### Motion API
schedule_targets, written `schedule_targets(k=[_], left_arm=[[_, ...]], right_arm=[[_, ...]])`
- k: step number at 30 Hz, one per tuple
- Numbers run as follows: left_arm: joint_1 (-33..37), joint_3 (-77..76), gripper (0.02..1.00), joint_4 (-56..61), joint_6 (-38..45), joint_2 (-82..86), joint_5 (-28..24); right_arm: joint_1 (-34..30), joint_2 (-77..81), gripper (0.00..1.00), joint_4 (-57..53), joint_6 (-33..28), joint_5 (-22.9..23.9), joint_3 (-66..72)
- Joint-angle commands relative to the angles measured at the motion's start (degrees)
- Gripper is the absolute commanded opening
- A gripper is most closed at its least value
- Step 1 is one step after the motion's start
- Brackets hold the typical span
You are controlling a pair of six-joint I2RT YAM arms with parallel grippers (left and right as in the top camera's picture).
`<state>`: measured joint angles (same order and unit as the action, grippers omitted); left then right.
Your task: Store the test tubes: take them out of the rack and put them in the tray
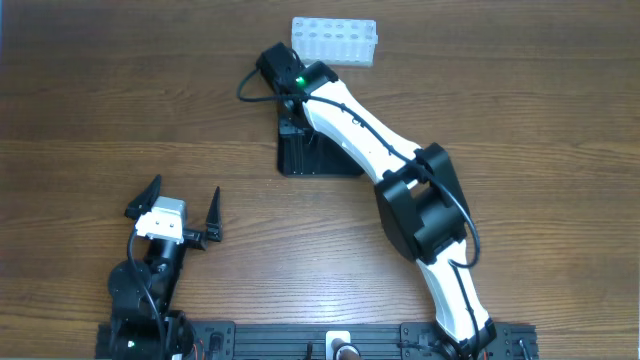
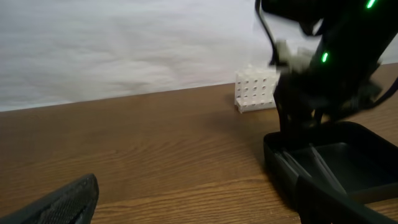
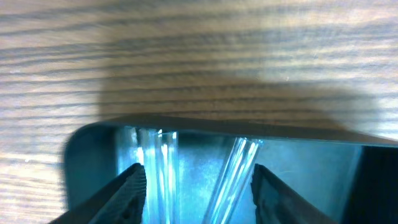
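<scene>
Two arms: both were based along the near edge of the wooden table (image 1: 100,100), one at the left and one at the right.
Left gripper (image 1: 186,185): it was held over the near left part of the table, well apart from the tray and the rack. Its two dark fingers were spread wide, and nothing was held between them.
Right gripper (image 3: 198,180): it was placed over the far left corner of the tray, at the end of the white arm that was stretched from the near right across the middle. Its fingers were parted, and nothing was seen clamped between them.
Test tubes (image 3: 155,168): clear tubes were seen lying inside the tray below the right gripper. Two lay side by side close to the tray's left wall, and another (image 3: 233,168) lay slanted to the right of them. Their exact number could not be told.
Tray (image 1: 290,165): the black tray was set near the middle of the table and was partly covered by the right arm.
Rack (image 1: 335,40): the white rack was set beyond the tray, toward the far edge and slightly to the right, apart from the tray.
</scene>
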<state>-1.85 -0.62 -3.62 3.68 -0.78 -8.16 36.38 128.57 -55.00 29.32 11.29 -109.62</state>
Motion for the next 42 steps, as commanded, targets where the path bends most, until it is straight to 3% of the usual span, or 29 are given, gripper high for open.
schedule_targets(k=[1, 9, 16, 23, 27, 35, 42], left_arm=[[-0.22, 0.28, 1.000, -0.02, 0.81, 0.46, -0.57], [-0.22, 0.28, 1.000, -0.02, 0.81, 0.46, -0.57], [-0.22, 0.28, 1.000, -0.02, 0.81, 0.46, -0.57], [-0.22, 0.28, 1.000, -0.02, 0.81, 0.46, -0.57], [-0.22, 0.28, 1.000, 0.00, 0.81, 0.46, -0.57], [-0.22, 0.28, 1.000, 0.00, 0.81, 0.46, -0.57], [-0.22, 0.28, 1.000, -0.02, 0.81, 0.46, -0.57]], right_arm=[[-1.60, -9.94, 0.656, 4.35, -4.74, 14.93, -0.20], [-10.05, -6.62, 0.691, 21.81, -18.27, 16.00, -0.20], [-16.41, 0.09, 0.700, 32.09, -24.09, 7.87, -0.20], [-17.55, 4.15, 0.691, 38.49, -26.64, 4.61, -0.20], [-17.57, 4.87, 0.612, 38.75, -26.14, 4.59, -0.20], [-17.57, 4.94, 0.345, 38.40, -23.93, 4.63, -0.20], [-17.57, 4.94, 0.233, 37.75, -23.58, 4.66, -0.20]])
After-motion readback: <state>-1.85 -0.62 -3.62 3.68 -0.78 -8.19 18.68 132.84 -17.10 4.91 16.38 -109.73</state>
